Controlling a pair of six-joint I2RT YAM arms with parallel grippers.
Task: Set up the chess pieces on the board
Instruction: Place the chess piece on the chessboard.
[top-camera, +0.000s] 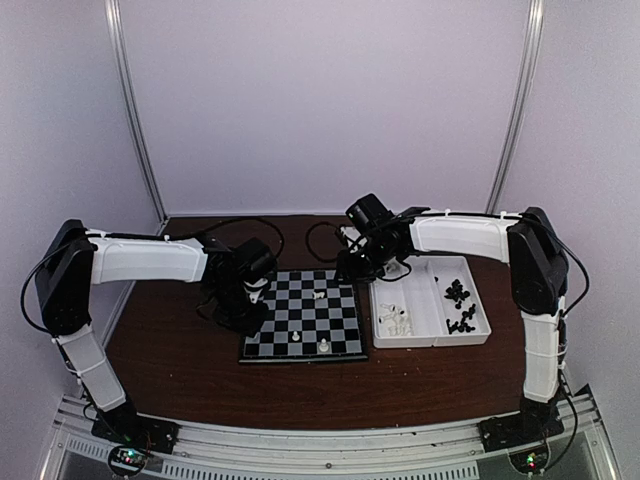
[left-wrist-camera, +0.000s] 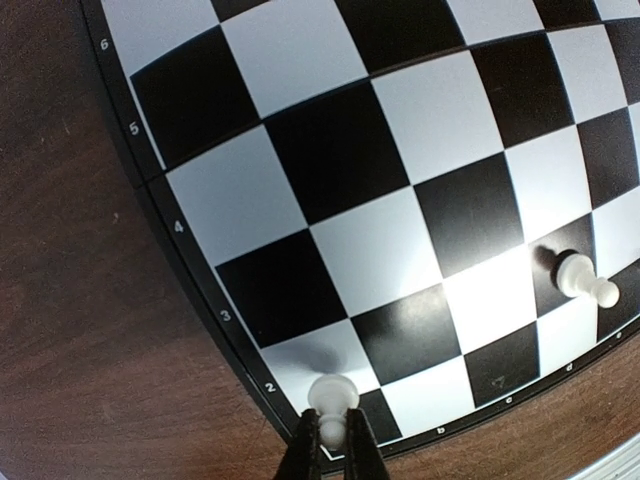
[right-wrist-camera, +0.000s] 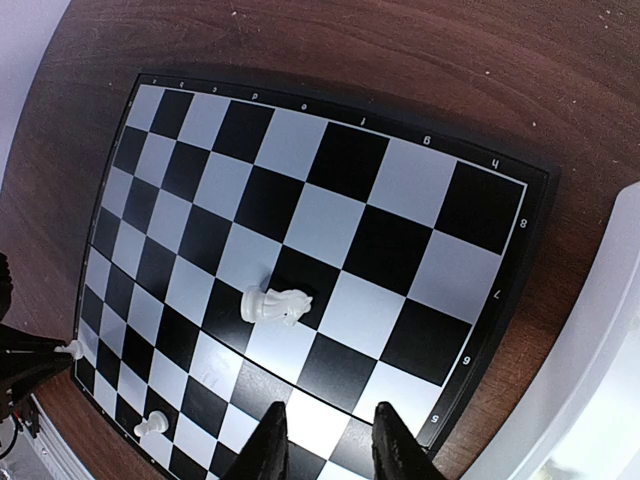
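White pawn (left-wrist-camera: 332, 394) between left fingers (left-wrist-camera: 302, 456)

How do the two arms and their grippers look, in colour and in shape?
The left arm and right arm have white link shells, black joint housings and thin black cables looping alongside. The left gripper and right gripper have slim, dark, tapering fingers.

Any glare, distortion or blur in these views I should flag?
Left wrist: fisheye bows the board; a glare patch whitens squares near the unheld pawn. Right wrist: same bowing. Top external: soft; pieces in the tray barely resolve.
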